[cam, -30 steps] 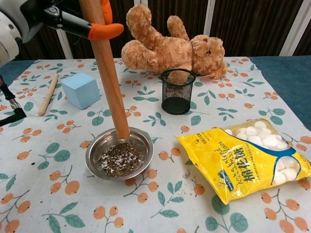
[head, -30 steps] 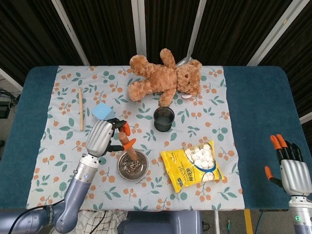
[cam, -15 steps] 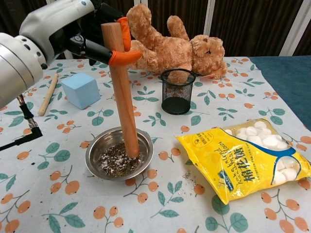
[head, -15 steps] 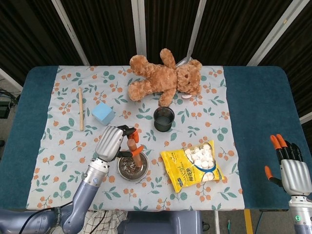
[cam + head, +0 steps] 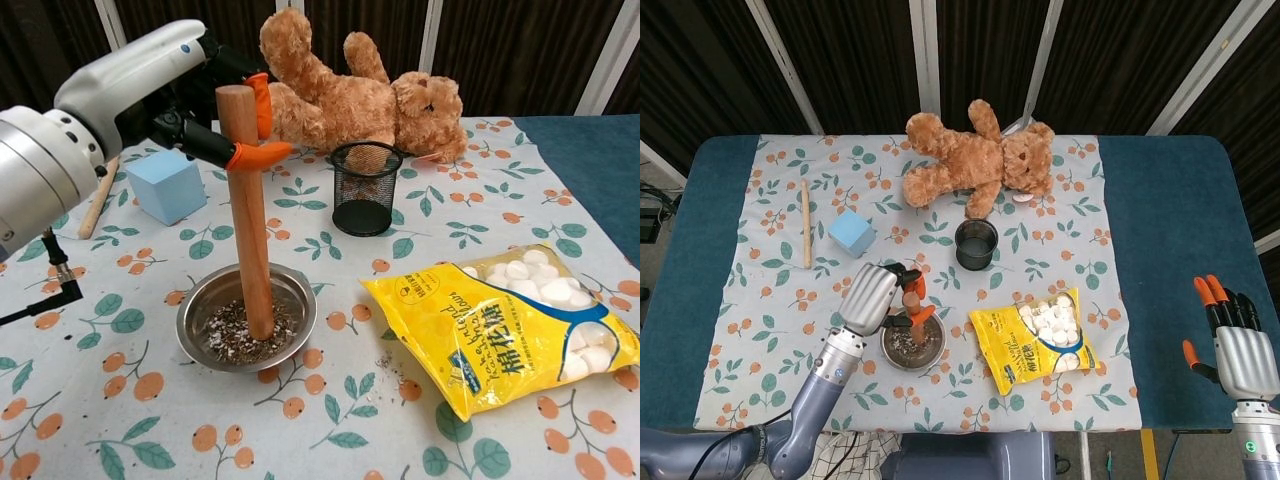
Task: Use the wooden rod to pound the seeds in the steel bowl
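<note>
Snack bag (image 5: 510,325) of white pieces lay right of the bowl, mesh cup (image 5: 364,187) contents hidden, steel bowl (image 5: 296,300) held dark seeds (image 5: 228,327), left hand (image 5: 150,85) pinched the upright rod (image 5: 248,230) planted in them, right hand (image 5: 1238,345) spread, partly cut off.

The cloth (image 5: 770,290) on the dark blue desk (image 5: 1180,230) is white, printed with green leaves and orange berries. On it lie a tan-brown bear (image 5: 975,160), a light blue cube (image 5: 851,233), a black mesh cup (image 5: 976,244), a yellow bag (image 5: 1035,340) of white sweets with blue lettering, and a pale wooden stick (image 5: 806,222). The silver bowl (image 5: 195,312) holds dark seeds (image 5: 230,333) flecked white, the rod (image 5: 247,220) is reddish-brown, and the silver-grey left hand (image 5: 872,297) has orange fingertips (image 5: 258,155).
</note>
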